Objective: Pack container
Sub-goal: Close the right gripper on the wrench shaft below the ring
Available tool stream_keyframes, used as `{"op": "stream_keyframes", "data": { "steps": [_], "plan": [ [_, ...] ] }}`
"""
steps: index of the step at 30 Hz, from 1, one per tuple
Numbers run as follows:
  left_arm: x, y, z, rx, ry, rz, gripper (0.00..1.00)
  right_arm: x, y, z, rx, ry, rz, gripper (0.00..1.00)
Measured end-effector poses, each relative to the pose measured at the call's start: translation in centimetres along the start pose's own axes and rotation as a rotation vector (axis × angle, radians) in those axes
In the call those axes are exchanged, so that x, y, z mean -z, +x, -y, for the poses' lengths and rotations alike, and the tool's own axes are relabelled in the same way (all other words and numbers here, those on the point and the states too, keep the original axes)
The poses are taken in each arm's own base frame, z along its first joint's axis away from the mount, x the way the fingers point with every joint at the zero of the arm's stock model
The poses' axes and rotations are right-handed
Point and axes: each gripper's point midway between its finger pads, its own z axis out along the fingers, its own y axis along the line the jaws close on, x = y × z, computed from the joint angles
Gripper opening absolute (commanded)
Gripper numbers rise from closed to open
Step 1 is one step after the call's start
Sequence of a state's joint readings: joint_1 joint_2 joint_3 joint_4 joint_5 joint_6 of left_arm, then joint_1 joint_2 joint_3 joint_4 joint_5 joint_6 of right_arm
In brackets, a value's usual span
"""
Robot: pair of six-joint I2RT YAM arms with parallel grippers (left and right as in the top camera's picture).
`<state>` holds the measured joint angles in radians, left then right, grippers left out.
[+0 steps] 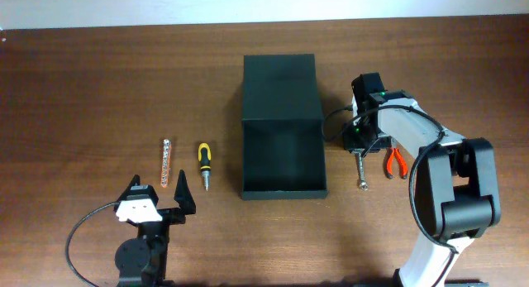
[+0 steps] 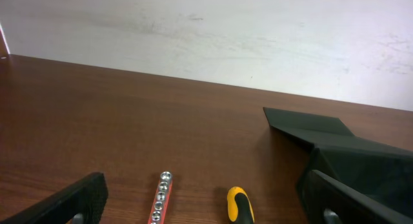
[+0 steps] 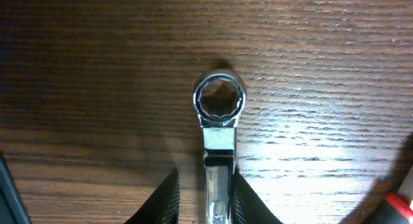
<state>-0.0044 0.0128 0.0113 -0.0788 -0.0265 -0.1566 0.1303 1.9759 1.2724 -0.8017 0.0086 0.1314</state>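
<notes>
The container [image 1: 245,159] is a matte black box lying open at mid-table, its flat lid [image 1: 280,87] folded back on the far side; its dark corner [image 2: 348,153] also shows in the left wrist view. A steel wrench [image 1: 361,171] lies on the table just right of it. My right gripper [image 3: 217,208] straddles the wrench [image 3: 219,114] shank with its jaws nearly closed. The right finger touches the shank and a thin gap remains at the left finger [image 3: 169,201]. My left gripper [image 1: 160,193] stands wide open and empty near the front left [image 2: 206,208].
A yellow-and-black screwdriver [image 1: 203,165] and a red socket rail [image 1: 165,163] lie left of the container, just beyond the left gripper. Red-handled pliers [image 1: 395,161] lie right of the wrench, under the right arm. A pale wall borders the table's far edge.
</notes>
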Motion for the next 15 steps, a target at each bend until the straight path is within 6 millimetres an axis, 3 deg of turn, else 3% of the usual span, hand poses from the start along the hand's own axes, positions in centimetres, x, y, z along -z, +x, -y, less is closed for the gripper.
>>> {"op": "stream_keyframes", "data": {
  "steps": [15],
  "plan": [
    [0.00, 0.01, 0.00, 0.000, 0.000, 0.000, 0.99, 0.00, 0.20, 0.93, -0.019, 0.005, -0.012, 0.07]
  ]
}}
